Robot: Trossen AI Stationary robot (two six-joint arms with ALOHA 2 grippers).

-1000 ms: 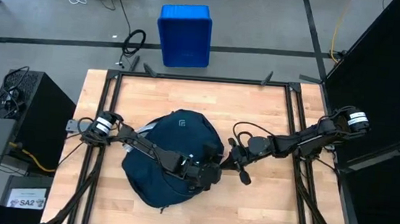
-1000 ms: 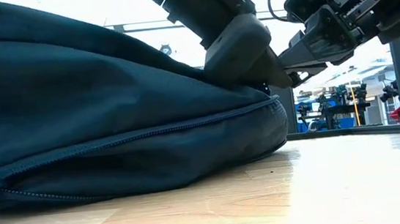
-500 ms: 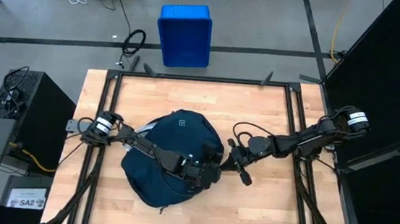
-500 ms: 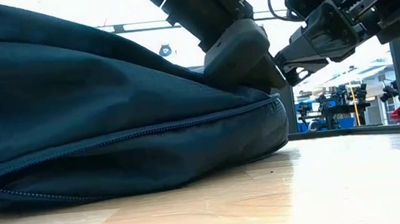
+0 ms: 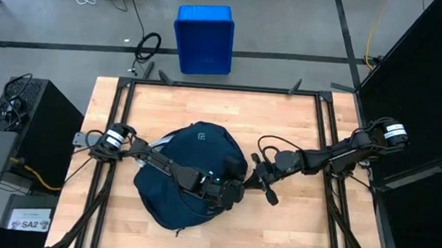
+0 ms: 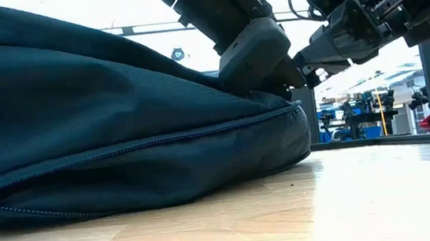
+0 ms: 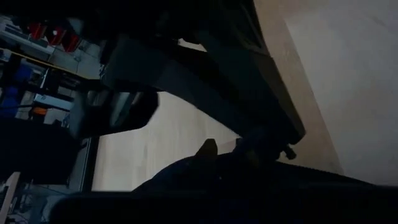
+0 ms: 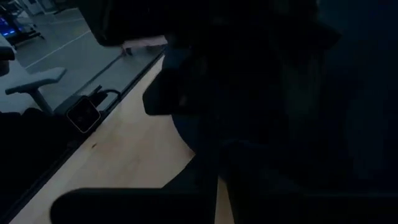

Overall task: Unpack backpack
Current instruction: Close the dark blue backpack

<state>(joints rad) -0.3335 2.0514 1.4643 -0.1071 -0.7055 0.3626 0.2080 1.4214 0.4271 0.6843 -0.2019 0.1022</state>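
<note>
— Two arms, one backpack (image 5: 188, 177): how do they sit from overhead?

— One dark navy backpack lies in the lower middle of the frame on the wooden desk (image 5: 301, 123). The left arm crosses over it from the left, and the left gripper (image 5: 231, 193) sits at the bag's right edge. The right arm comes in from the right, and the right gripper (image 5: 255, 177) is just beside that same edge, near the left one.

— Does the low view add anything?

— Yes. It shows a zipper seam (image 6: 162, 145) running along the bag's side, which the overhead picture does not. The bag (image 6: 104, 123) fills the left and middle of that frame, resting flat on the desk (image 6: 365, 201). The left gripper (image 6: 274, 79) presses down on the fabric at the bag's upper right corner, its jaws clenched; whether it pinches fabric I cannot tell. The right gripper (image 6: 309, 68) hangs just beside it, jaws closed, with nothing seen between them.

— And the wrist views?

— Both are mostly dark. The left wrist view shows pale desk wood (image 7: 348, 74) behind dark shapes. The right wrist view shows a strip of desk (image 8: 124, 162) and one small square tag (image 8: 83, 116) at its edge.

— Anything else in the overhead frame?

— One bright blue bin (image 5: 203, 38) stands on the floor at upper centre, well apart from the bag.
</note>
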